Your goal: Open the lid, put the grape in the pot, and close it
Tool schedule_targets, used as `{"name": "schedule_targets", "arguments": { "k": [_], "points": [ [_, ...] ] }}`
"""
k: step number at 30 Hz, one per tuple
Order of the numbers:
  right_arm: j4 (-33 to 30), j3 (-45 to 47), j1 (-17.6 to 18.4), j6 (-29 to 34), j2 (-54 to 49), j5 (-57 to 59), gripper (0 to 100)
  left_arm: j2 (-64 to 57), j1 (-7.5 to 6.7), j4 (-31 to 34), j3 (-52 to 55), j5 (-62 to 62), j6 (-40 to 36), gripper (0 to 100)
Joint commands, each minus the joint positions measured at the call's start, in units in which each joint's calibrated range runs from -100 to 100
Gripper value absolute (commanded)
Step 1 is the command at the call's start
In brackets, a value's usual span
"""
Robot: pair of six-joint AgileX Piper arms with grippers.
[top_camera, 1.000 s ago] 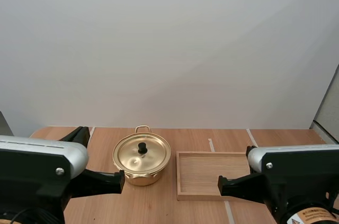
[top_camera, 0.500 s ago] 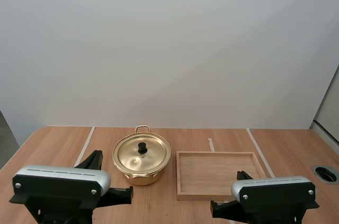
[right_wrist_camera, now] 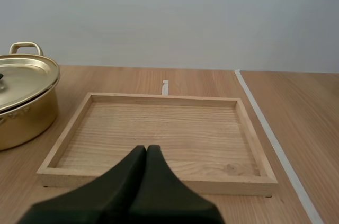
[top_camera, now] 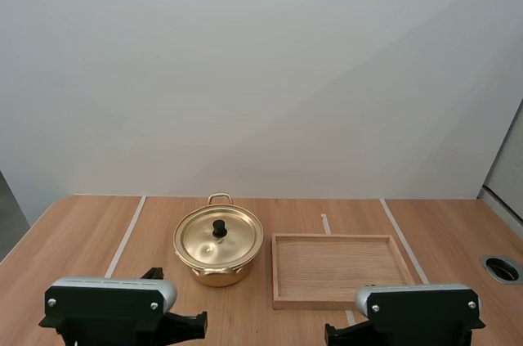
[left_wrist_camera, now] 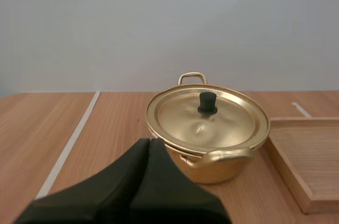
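Left gripper [left_wrist_camera: 149,142] closed, lid [left_wrist_camera: 228,121] on pot [left_wrist_camera: 225,169]

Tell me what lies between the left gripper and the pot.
Nothing: in the high view, only bare table separates the left gripper from the pot.

Lid [top_camera: 218,235] on, so inside of pot [top_camera: 217,274] hidden. Left wrist cam: left fingers [left_wrist_camera: 159,181] cover a bit of pot's near wall; tray [left_wrist_camera: 318,150] beside pot cut by frame edge. Right wrist cam: pot itself cut by edge, approx half shows; right fingers [right_wrist_camera: 159,187] mask part of tray's near rim. High cam: left arm [top_camera: 110,301], right arm [top_camera: 421,305] cut off, near side of pot.
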Motion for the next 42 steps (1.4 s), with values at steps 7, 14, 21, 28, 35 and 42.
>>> {"name": "schedule_targets", "arguments": {
  "k": [7, 14, 21, 28, 35, 42],
  "points": [
    [0.27, 0.0, -0.33, -0.11, -0.34, 0.05, 0, -0.28, 0.47, 0.26, 0.0, 1.3, -1.66, 0],
    [0.27, 0.0, -0.33, -0.11, -0.34, 0.05, 0, -0.28, 0.47, 0.26, 0.0, -0.62, -1.57, 0],
    [0.27, 0.0, -0.33, -0.11, -0.34, 0.05, 0, -0.28, 0.47, 0.26, 0.0, -0.62, -1.57, 0],
    [0.27, 0.0, -0.33, -0.11, -0.34, 0.05, 0, -0.28, 0.47, 0.26, 0.0, -0.62, -1.57, 0],
    [0.27, 0.0, -0.33, -0.11, -0.34, 0.05, 0, -0.28, 0.47, 0.26, 0.0, -0.62, -1.57, 0],
    [0.27, 0.0, -0.33, -0.11, -0.34, 0.05, 0, -0.28, 0.47, 0.26, 0.0, -0.62, -1.57, 0]
  ]
}}
